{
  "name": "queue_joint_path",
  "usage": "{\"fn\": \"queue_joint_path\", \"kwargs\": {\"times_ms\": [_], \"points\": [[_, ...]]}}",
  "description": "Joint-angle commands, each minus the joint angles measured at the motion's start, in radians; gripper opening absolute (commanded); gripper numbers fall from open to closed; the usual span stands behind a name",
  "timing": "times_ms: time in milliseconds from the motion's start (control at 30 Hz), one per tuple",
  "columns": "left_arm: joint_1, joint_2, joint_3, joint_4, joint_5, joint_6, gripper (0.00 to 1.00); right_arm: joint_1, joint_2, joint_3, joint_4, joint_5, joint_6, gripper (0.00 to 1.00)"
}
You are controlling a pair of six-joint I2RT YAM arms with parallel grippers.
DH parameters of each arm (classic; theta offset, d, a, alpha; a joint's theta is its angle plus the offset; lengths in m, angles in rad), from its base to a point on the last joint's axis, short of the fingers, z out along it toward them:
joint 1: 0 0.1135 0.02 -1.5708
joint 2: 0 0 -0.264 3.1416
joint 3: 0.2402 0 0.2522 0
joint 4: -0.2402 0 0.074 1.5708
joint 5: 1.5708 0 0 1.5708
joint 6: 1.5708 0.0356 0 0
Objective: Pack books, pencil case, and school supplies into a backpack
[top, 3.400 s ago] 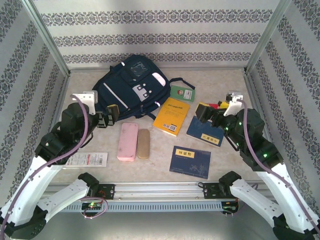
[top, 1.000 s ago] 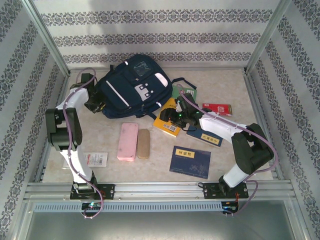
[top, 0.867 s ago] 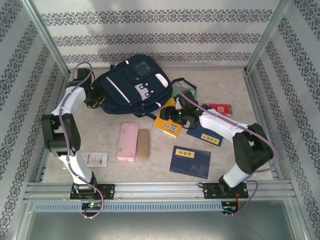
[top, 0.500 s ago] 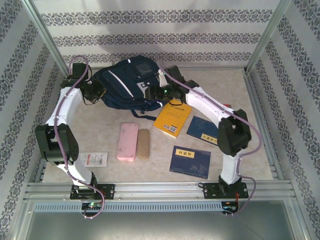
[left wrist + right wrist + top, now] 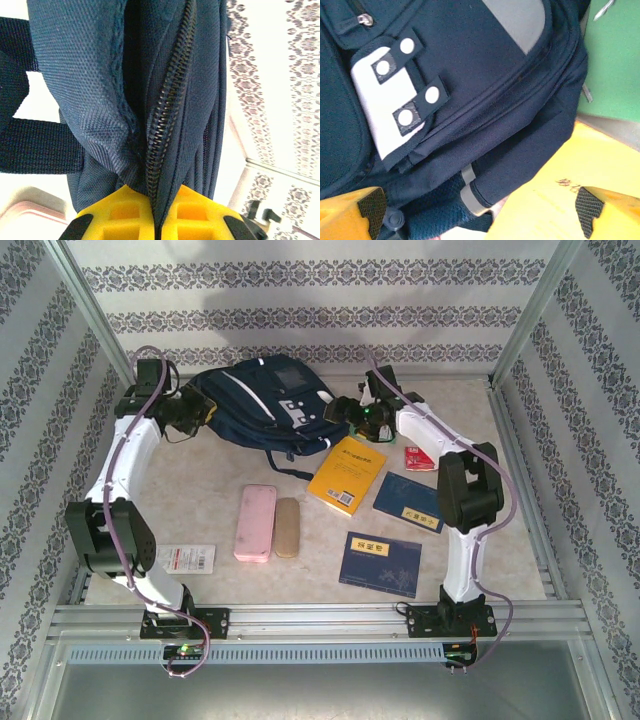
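Pinching navy backpack (image 5: 255,400) fabric between shut fingers (image 5: 117,220), the left gripper (image 5: 159,220) holds on; the right gripper (image 5: 480,207) gapes empty over its edge. Nothing is packed yet: the books (image 5: 345,473) and pink pencil case (image 5: 255,523) lie outside.

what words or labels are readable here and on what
No text reads clearly enough to quote.
yellow book: dark print, too small.
right navy book: gold label, blurred.
near navy book: gold label, blurred.
white packet: red print, too small.
red booklet: pale marks, blurred.
backpack: no text seen.
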Motion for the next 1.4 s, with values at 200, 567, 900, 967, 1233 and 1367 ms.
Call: {"fn": "queue_joint_path", "kwargs": {"times_ms": [200, 567, 900, 967, 1233, 1367], "points": [[-0.011, -0.11, 0.056, 0.094, 0.063, -0.036, 0.0, 0.037, 0.129, -0.027, 0.205, -0.076, 0.271, 0.82], [-0.01, -0.135, 0.035, 0.074, 0.066, 0.01, 0.0, 0.011, 0.039, -0.075, 0.313, -0.06, 0.281, 0.0], [0.004, -0.196, -0.036, 0.059, 0.029, 0.091, 0.0, 0.032, -0.36, -0.195, 0.098, 0.177, -0.009, 0.0], [0.006, -0.217, -0.076, 0.079, 0.028, 0.096, 0.0, 0.063, -0.456, -0.275, 0.068, 0.25, -0.046, 0.0], [-0.043, -0.231, -0.261, 0.174, 0.112, 0.108, 0.0, 0.226, -0.797, -0.703, 0.029, 0.468, -0.012, 0.07], [-0.103, -0.212, -0.284, 0.182, 0.158, 0.146, 0.0, 0.255, -0.899, -0.783, -0.04, 0.445, -0.016, 0.63]]}}
